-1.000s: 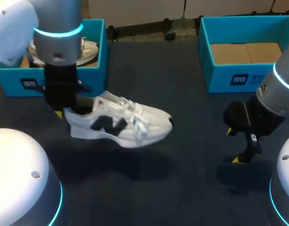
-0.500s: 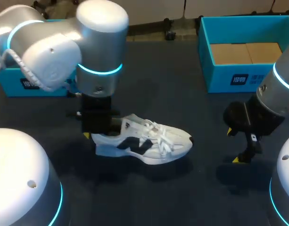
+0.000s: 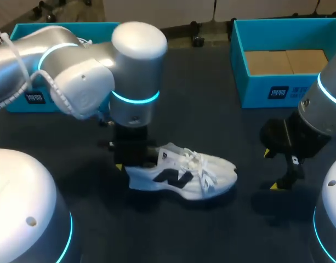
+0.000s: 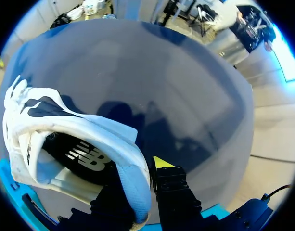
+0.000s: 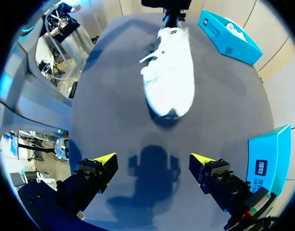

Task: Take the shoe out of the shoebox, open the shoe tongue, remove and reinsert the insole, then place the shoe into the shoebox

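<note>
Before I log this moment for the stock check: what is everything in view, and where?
shoe: one, white with a dark side logo, mid-table, toe pointing to the right arm's side.
left shoebox: one, teal, far left, partly behind the left arm; something white inside.
right shoebox: one, teal, far right.
cardboard: brown, lining the right shoebox.
table: one, dark.
left gripper: one, yellow-tipped, shut on the shoe's heel collar, one finger inside, one outside.
right gripper: one, yellow-tipped, open, holding nothing, over the table at the right.
</note>
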Robot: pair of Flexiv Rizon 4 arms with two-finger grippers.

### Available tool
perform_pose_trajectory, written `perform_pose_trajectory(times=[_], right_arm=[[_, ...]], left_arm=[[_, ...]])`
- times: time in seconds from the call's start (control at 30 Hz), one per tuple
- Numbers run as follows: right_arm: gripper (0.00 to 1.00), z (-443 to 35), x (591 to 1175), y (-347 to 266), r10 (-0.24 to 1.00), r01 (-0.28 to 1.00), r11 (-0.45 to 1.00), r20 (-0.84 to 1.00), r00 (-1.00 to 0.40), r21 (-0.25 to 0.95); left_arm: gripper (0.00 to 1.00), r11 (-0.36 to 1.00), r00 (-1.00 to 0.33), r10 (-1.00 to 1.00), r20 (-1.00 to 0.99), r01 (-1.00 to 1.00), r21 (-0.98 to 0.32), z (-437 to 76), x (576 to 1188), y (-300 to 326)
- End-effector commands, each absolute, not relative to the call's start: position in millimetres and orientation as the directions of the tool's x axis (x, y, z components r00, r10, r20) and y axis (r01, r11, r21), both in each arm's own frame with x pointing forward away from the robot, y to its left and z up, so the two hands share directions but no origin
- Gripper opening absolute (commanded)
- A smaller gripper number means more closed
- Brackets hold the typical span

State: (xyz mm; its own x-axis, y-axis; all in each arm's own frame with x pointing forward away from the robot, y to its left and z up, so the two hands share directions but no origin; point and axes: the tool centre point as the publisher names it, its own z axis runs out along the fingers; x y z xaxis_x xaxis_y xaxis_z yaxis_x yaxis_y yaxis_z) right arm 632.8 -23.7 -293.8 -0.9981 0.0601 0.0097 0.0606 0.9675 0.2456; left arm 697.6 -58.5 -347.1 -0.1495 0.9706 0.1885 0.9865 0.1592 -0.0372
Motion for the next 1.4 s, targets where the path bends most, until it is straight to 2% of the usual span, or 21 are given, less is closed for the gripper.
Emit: perform_pose_trajectory(times=[0.03,0.87,1.4], right_arm=[[1.0,-294.4,631.6,-24.1,0.061,0.061,0.967,0.007,-0.998,0.246],[1.0,-294.4,631.6,-24.1,0.061,0.061,0.967,0.007,-0.998,0.246],[1.0,-294.4,631.6,-24.1,0.061,0.061,0.967,0.007,-0.998,0.246]], left_arm=[[0.0,0.114,-0.106,0.98,0.17,0.993,-0.036,-355.7,690.5,-62.9],[0.0,-0.051,0.051,0.981,0.186,0.999,-0.004,-372.6,675.1,-70.5],[0.0,-0.011,0.006,0.966,0.26,1.0,0.017,-388.3,684.4,-79.7]])
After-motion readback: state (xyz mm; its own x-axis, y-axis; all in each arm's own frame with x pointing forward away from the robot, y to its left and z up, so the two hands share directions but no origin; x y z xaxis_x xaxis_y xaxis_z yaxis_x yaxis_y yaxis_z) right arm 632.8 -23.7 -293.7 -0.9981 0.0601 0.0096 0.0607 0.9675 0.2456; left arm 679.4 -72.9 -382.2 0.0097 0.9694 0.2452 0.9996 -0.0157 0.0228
